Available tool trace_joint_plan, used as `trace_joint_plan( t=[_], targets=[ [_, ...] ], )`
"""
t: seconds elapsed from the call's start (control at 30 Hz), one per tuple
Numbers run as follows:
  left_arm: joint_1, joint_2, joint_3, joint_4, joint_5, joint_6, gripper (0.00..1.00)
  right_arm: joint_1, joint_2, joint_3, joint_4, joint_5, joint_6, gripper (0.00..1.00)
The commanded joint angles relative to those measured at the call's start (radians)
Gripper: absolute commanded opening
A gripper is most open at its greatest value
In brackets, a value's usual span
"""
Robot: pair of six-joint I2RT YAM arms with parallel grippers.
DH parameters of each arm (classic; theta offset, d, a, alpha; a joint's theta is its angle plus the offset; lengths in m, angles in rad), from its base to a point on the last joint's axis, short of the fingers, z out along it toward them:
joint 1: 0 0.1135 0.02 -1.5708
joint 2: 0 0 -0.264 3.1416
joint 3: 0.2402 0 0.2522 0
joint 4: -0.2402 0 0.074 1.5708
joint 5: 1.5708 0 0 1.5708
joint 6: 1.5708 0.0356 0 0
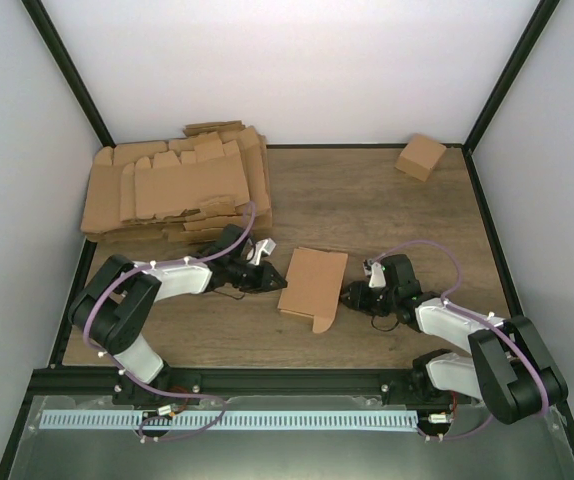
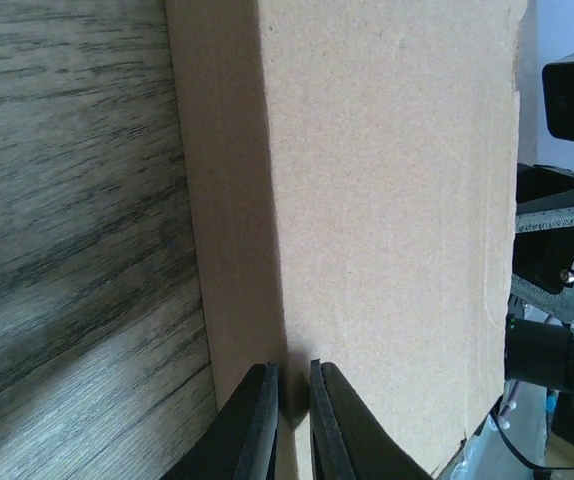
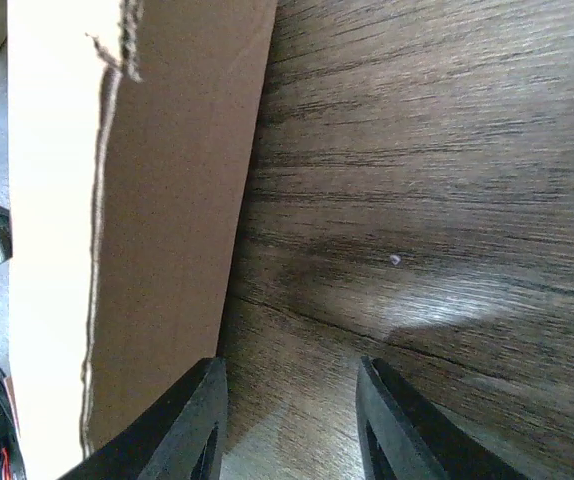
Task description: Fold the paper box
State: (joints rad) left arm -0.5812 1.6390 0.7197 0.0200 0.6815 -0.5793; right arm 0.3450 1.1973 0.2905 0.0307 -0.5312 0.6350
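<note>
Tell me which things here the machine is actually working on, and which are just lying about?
In the job: cardboard box blank in the middle; left arm, jaws pinched on its edge; right arm, jaws open beside it.
Lying about: stack of flat cardboard blanks, back left; small folded box, back right.

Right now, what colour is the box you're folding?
Plain light brown cardboard, no print; the box shows best in the top view.

Overhead looks down; wrist views close, sharing box (image 1: 313,285).
</note>
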Motion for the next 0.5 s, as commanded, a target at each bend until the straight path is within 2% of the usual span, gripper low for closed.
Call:
trace_joint_plan(
  t=[0.0,0.3,0.47],
  targets=[
    [0.016,0.003,-0.037,-0.009,-0.047,0.005,0.12,-0.007,-0.007,0.002,0.008,-0.02,-0.02,0.39],
    [0.082,0.012,-0.068,-0.019,-0.027,0.016,0.12,-0.007,0.06,0.02,0.077,-0.108,-0.003,0.43],
    [0.087,0.005,-0.061,-0.003,0.008,0.009,0.12,0.026,0.133,0.069,0.133,-0.156,0.02,0.38]
  ],
)
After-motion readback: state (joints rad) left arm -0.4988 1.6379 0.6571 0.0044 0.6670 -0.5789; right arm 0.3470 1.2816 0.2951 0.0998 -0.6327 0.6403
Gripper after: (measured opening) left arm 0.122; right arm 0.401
